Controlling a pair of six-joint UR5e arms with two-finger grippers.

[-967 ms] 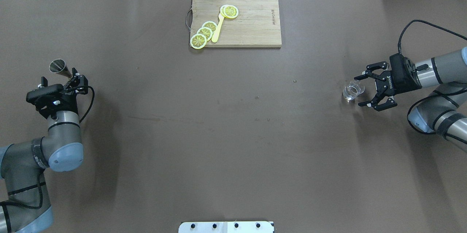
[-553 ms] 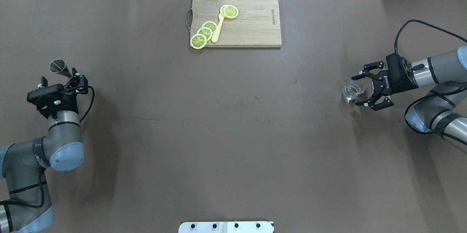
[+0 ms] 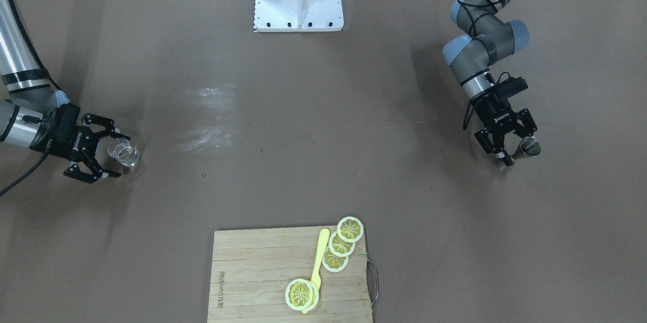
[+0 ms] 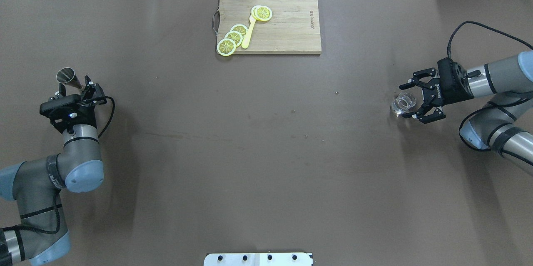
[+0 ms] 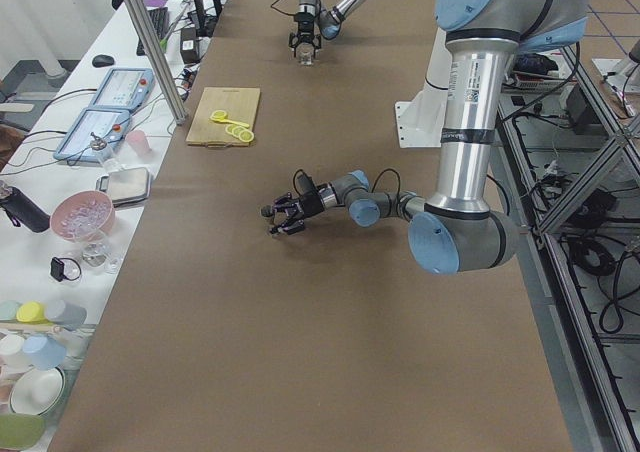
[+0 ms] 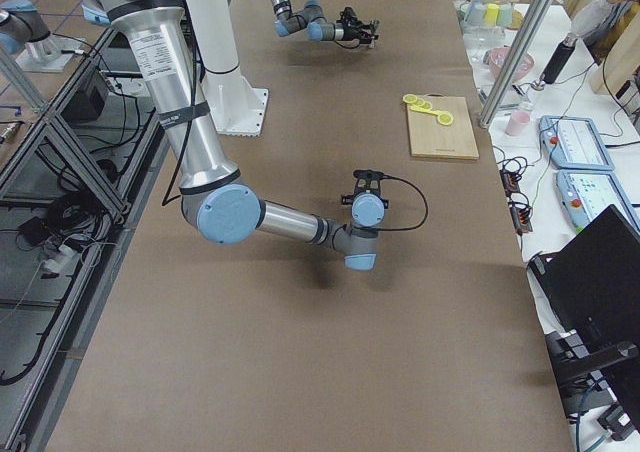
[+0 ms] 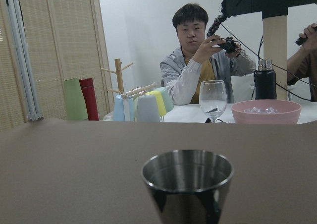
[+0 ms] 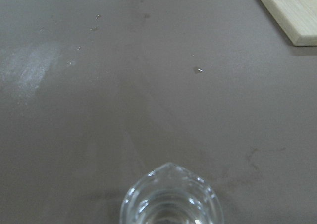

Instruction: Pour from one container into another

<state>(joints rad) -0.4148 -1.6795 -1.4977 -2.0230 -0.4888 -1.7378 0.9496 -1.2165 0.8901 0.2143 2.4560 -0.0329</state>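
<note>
Nearest first: one white base plate at the robot's edge of the table. Beyond it lies a wide bare stretch of brown surface.

Mid-table, two containers, one at each end and well apart:
- One metal cup, far toward the robot's left end. It stands upright with its long axis vertical, wide mouth up, narrowing downward. The left gripper is at its middle, jaws spread wide to either side and not clamped.
- One small clear glass, far toward the right end, upright, mouth up. Its pouring lip points away from the wrist, toward the table's middle. The right gripper is spread wide, one finger on each side of the glass; I cannot tell whether they touch it.

Open room runs between the two containers.

Farthest: one wooden cutting board by the far edge, handle toward the robot's left. On it are at least four lemon slices and one yellow spoon.
</note>
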